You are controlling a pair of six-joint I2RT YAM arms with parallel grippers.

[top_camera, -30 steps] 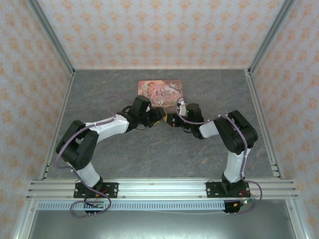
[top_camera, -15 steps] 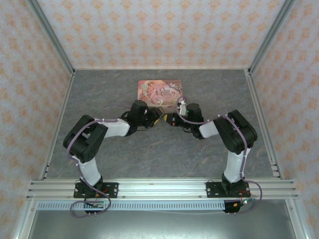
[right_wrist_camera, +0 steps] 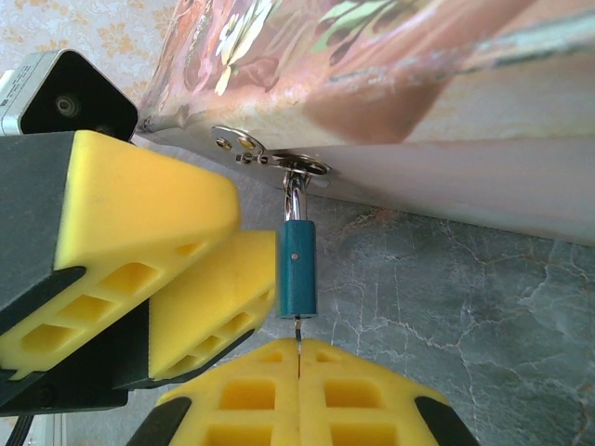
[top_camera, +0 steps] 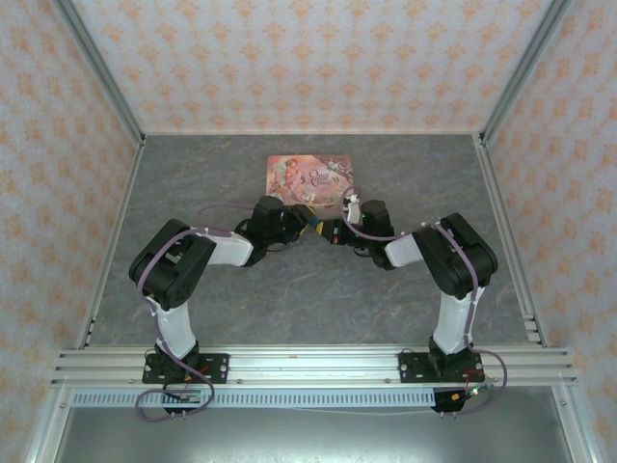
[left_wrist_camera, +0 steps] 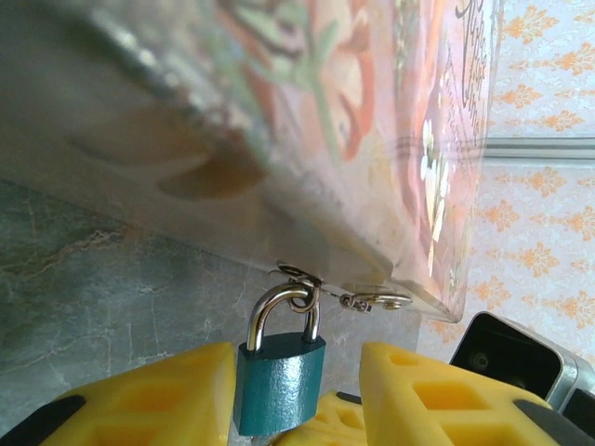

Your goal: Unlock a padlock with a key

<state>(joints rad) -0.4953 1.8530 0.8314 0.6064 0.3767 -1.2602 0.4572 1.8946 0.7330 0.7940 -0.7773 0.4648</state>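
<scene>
Looking across the grey table [top_camera: 289, 299], I find the pink tin [top_camera: 310, 178] towards the back. My left gripper [left_wrist_camera: 297, 364] stands parted, straddling the padlock [left_wrist_camera: 279, 379], which hangs by its shackle [left_wrist_camera: 261, 316] from the hasp [right_wrist_camera: 279, 163] on the tin's near edge. My right gripper [right_wrist_camera: 297, 358] is pinched together on a thin key [right_wrist_camera: 297, 333] at the lock's underside. I judge the lock light, hard, slick and free to swing on that hasp; clamping its flat blue-green sides should steady it against the key's twist.

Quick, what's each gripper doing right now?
Left gripper: open, straddling the padlock.
Right gripper: shut on the key.
</scene>
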